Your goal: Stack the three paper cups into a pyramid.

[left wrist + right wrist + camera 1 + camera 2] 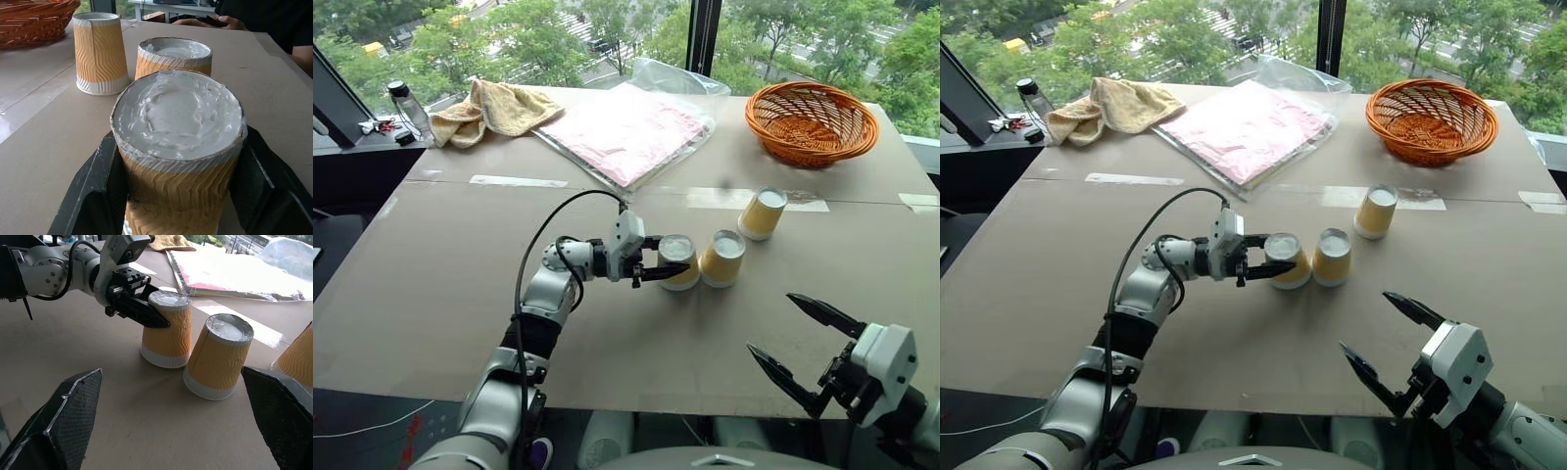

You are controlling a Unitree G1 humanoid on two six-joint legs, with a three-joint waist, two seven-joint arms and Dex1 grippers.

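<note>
Right gripper: hovering nearest, fingers standing wide apart, empty.
Left gripper: fingers flanking one cup; grip unclear.
Cups: three, all inverted.
Surroundings: basket, towel lying behind.

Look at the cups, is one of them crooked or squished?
No, not visibly. The middle paper cup stands straight beside the cup in the left gripper. All three sit upside down, their bases looking rough and crinkled. The third cup stands apart, nearer the orange wicker basket. Nothing is spilled.
</note>
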